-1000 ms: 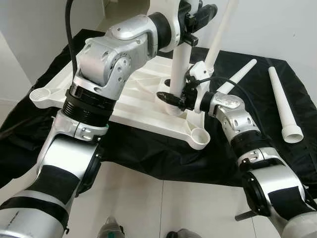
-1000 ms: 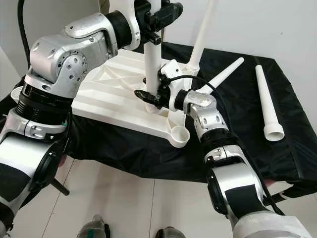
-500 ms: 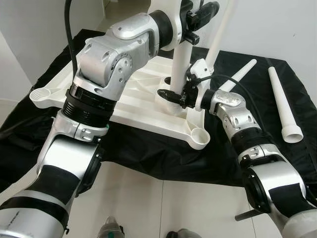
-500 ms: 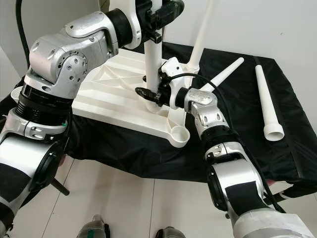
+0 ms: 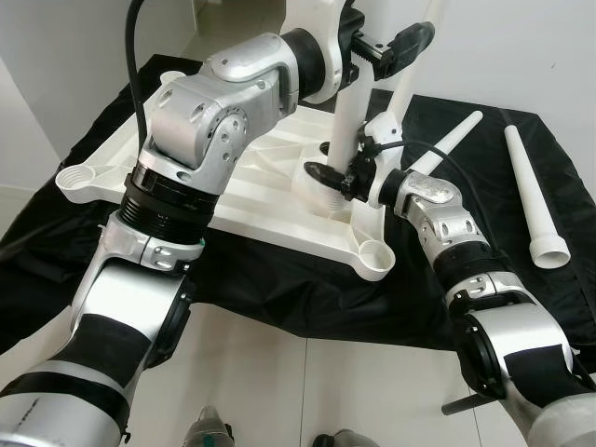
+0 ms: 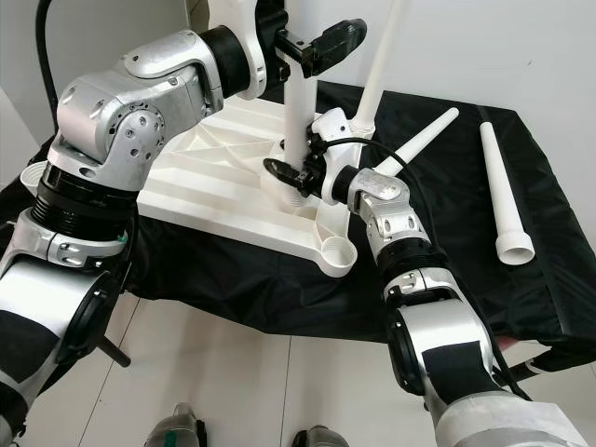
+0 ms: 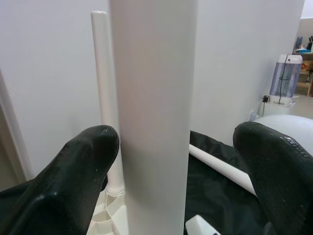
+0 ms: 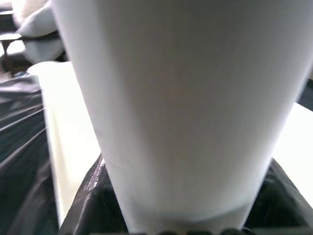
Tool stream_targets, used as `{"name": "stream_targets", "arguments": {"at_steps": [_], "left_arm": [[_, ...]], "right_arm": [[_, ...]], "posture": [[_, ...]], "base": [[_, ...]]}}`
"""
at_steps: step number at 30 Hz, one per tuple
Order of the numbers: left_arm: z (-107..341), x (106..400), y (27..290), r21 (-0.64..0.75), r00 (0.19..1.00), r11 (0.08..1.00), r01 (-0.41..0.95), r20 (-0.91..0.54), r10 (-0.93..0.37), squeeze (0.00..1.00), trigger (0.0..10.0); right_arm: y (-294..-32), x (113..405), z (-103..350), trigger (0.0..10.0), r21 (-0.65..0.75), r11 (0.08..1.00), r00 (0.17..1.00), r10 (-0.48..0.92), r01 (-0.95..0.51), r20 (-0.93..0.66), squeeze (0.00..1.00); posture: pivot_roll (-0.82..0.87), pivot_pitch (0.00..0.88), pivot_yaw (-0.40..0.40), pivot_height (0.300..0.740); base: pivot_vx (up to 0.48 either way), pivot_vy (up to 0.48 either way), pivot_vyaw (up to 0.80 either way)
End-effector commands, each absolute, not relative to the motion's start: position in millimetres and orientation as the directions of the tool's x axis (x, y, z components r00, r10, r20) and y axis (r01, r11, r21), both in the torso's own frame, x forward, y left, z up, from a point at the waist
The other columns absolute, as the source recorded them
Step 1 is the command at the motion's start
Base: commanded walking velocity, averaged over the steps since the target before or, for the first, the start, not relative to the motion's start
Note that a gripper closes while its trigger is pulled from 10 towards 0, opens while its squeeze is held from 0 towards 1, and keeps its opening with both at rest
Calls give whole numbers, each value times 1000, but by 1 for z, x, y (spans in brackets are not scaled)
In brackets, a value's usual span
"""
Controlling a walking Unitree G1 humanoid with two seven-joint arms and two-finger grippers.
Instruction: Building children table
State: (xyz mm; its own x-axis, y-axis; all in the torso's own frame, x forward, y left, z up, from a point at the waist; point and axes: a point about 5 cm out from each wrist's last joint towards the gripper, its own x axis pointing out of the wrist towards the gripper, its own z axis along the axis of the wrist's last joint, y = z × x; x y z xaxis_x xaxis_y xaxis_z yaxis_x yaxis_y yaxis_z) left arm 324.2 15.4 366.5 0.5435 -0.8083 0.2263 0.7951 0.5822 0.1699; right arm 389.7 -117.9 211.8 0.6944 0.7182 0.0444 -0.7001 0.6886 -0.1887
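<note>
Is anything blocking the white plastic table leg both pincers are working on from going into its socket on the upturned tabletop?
Nothing visible. The white plastic table leg is held with its foot over the ribbed middle of the upturned white tabletop, right pincer low, left pincer high.

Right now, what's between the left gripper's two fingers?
The upright white table leg stands between the left gripper fingers, seen in the left wrist view.

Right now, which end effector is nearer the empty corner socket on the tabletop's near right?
The right end effector: it grips the base of the upright leg, just beyond the corner socket. The left end effector is far higher up that leg.
</note>
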Motion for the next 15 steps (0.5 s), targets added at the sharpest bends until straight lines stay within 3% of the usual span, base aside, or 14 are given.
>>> {"name": "stream_targets", "arguments": {"at_steps": [1,2,3,4,5,6,7,15], "left_arm": [[365,317,10,190,439,476,859,208,-874,1000,10000],[365,317,10,190,439,476,859,208,-874,1000,10000],[363,321,13,179,470,506,844,208,-858,769,10000],[363,321,13,179,470,506,844,208,-858,769,10000],[361,323,15,170,492,529,832,215,-843,0,10000],[361,323,15,170,492,529,832,215,-843,0,10000],[354,325,20,128,519,554,823,228,-824,0,10000],[337,336,32,71,609,641,765,247,-754,0,10000]], "right_arm": [[-121,393,220,10000,-180,713,713,697,-678,75,0],[-121,393,220,10000,-180,713,713,697,-678,75,0],[-125,394,221,10000,-163,744,740,666,-649,94,0],[-125,394,221,10000,-163,744,740,666,-649,94,0],[-131,396,222,10000,-135,787,779,616,-602,116,0],[-131,396,222,10000,-135,787,779,616,-602,116,0],[-142,399,223,10000,-82,853,839,522,-516,155,0],[-151,396,225,10000,-31,902,879,427,-430,211,0]], "posture": [[85,0,-62,740],[85,0,-62,740],[83,0,-60,740],[83,0,-60,740],[74,4,-53,740],[74,4,-53,740],[69,8,-49,740],[54,18,-35,740]], "base": [[0,0,0],[0,0,0],[0,0,0],[0,0,0],[0,0,0],[0,0,0],[0,0,0],[0,0,0]]}}
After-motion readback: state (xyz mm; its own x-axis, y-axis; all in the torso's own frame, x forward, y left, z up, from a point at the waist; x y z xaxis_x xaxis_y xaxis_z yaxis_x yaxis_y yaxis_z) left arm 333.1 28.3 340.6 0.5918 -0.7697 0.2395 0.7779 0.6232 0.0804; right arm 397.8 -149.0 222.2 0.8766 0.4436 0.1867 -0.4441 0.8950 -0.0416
